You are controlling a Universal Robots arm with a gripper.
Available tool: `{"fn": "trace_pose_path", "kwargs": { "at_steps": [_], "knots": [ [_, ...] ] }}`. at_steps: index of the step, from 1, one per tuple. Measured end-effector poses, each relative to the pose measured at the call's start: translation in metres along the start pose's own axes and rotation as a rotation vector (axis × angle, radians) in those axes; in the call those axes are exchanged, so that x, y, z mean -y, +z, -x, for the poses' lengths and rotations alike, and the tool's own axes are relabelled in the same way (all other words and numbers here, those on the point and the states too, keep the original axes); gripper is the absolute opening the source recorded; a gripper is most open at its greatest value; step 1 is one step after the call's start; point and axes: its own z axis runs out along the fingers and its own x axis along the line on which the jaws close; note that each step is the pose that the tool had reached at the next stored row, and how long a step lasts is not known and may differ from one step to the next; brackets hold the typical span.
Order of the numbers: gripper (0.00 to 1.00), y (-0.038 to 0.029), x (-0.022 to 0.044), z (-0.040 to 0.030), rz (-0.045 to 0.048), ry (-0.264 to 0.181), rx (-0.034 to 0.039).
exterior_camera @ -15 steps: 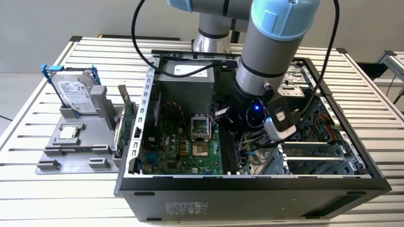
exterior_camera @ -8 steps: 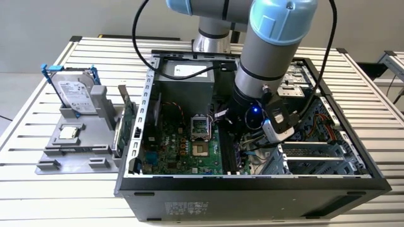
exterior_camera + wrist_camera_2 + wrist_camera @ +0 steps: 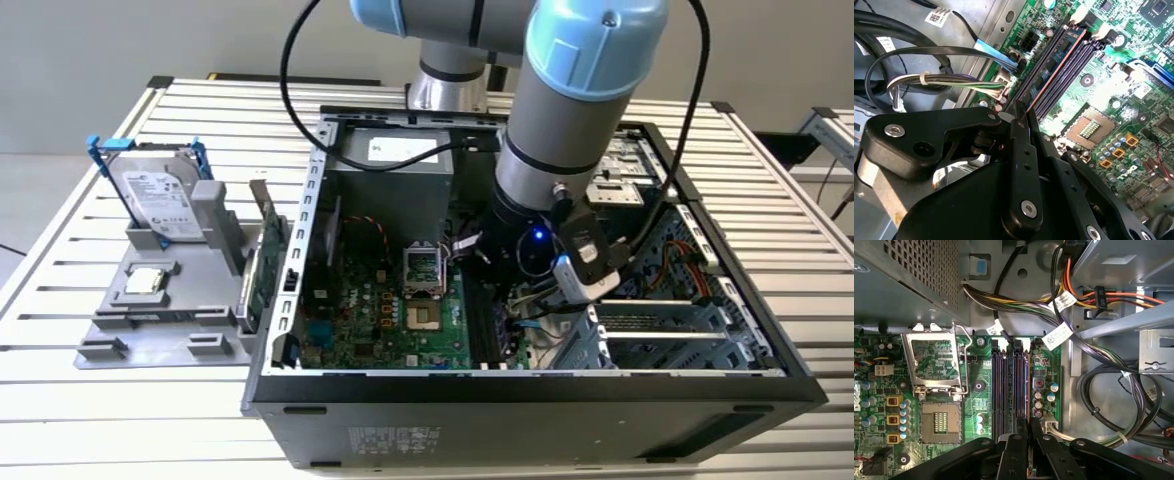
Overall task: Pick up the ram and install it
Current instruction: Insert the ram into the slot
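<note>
At centre right of the exterior view, the arm (image 3: 567,120) is grey with pale blue joint caps, standing over a black computer case (image 3: 534,400) on a surface (image 3: 134,440) of pale silver slats, while at the left a grey tray (image 3: 160,310) carries a silver hard drive (image 3: 158,200) in blue brackets. In the first wrist view the motherboard (image 3: 979,370) is bright green with a silver processor socket (image 3: 936,362) and dark purple-black memory slots (image 3: 1011,390), one edged in orange. Cables (image 3: 1019,305) of yellow, orange, red, black and purple run across the upper part, and the end effector (image 3: 1029,460) at the bottom is matt black with silver screws.
</note>
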Motion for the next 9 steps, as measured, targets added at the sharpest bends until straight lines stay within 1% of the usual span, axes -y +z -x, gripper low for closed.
{"fn": "trace_pose_path", "kwargs": {
  "at_steps": [4,9],
  "knots": [
    [0.0,0.0028,0.0,0.0,0.0,0.0,0.0],
    [0.0,0.0042,-0.001,-0.0001,0.0004,0.0,0.0]
  ]
}}
